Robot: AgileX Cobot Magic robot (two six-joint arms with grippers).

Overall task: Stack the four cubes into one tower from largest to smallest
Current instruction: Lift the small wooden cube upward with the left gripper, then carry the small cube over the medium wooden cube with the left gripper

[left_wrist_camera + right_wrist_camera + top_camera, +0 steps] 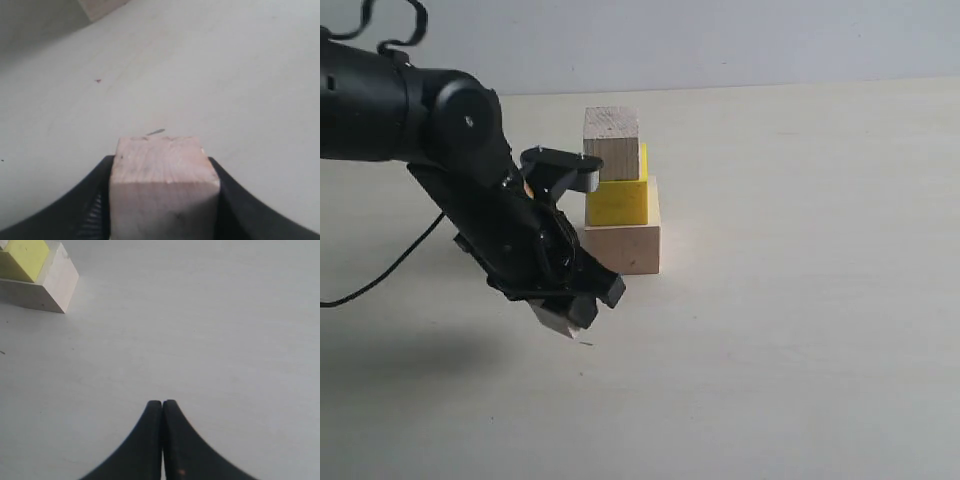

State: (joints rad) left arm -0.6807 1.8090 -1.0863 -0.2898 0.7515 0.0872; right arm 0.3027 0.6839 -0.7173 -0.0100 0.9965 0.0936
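Left gripper (164,222): jaws clamped on the small wooden cube (165,175), one black finger (95,205) pressed to each of two opposite faces, with the top and front of the block standing proud of the fingers. In the exterior view only a pale corner of this cube (560,320) shows beneath the gripper, close over the table (800,300). Whether it touches the surface cannot be determined. The left arm (410,110) slopes down from the upper left of the exterior view, and a black cable (390,270) hangs beneath it. Right gripper (162,405): jaws pressed together, tips meeting, nothing between them, held above bare table. It does not appear in the exterior view. A partial tower of three cubes stands behind and to the right of the left gripper, apart from the held cube. The large wooden cube (623,248) rests on the table, the yellow cube (618,203) sits on it, and the medium wooden cube (611,145) sits on the yellow one. Their left faces are roughly flush in the exterior view, and the right side steps inward level by level. The left arm's wrist hardware overlaps the tower's left edge in that view, and contact cannot be judged. The right wrist view shows the yellow cube (22,257) and large wooden cube (55,282) well apart from the right gripper.
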